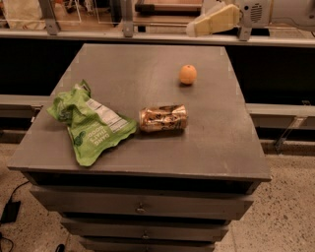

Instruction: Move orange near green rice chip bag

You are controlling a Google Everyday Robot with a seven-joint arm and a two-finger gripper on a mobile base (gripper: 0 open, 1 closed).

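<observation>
Claw (212, 22) up at the top of the view, cream-coloured, tilted, pointing left and slightly down, out beyond the far edge of the bench (142, 64); released or clenched, cannot tell from here; well clear of everything on the bench, touching none of it; white arm housing (268, 12) running off to the right behind it. Orange (187, 74) down on the bench, far right part, sitting alone, small shadow beneath; closer to the claw than the other things, yet well apart from it. Green rice chip bag (91, 125) over on the near left, crumpled, lying flat, white label facing up, one corner reaching close to the front edge; well apart from the orange. Between the two, a crushed gold-brown can (163, 118) on its side, just beside the bag's right edge, maybe touching, hard to call; orange beyond it, toward the far side. Below the bench top, drawers (142, 206) with small pulls; speckled floor (290, 216) at right.
</observation>
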